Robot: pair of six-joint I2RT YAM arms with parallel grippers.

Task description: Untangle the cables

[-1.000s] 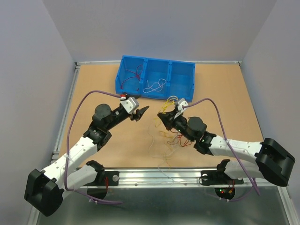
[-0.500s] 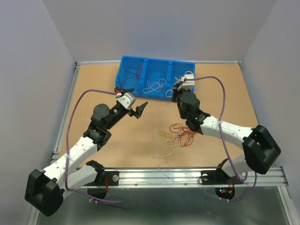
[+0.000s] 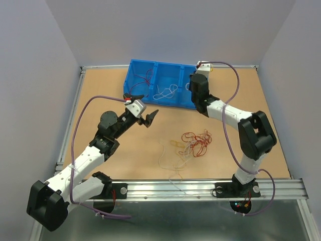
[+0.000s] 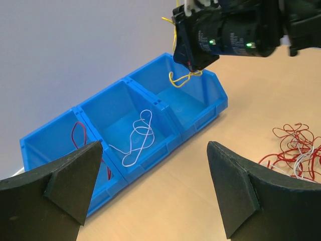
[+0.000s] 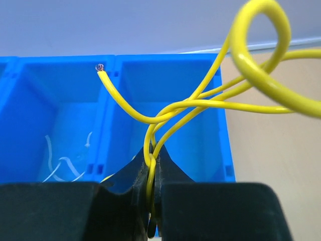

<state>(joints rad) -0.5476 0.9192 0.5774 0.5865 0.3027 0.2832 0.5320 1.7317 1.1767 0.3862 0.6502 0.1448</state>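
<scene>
Right fingers [image 5: 139, 174] have swung to the blue plastic bin [image 3: 165, 102], upper middle, pinching a curly yellow wire [image 5: 200, 105] above it. Left fingers [image 4: 70, 175] gape, empty. Springy loops might bounce out.

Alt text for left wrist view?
The right gripper holds a yellow cable above the right compartment of a blue bin, framed by the open left gripper. A white cable lies in the middle compartment, a red cable in the left; a red and white tangle sits on the table at right.
</scene>
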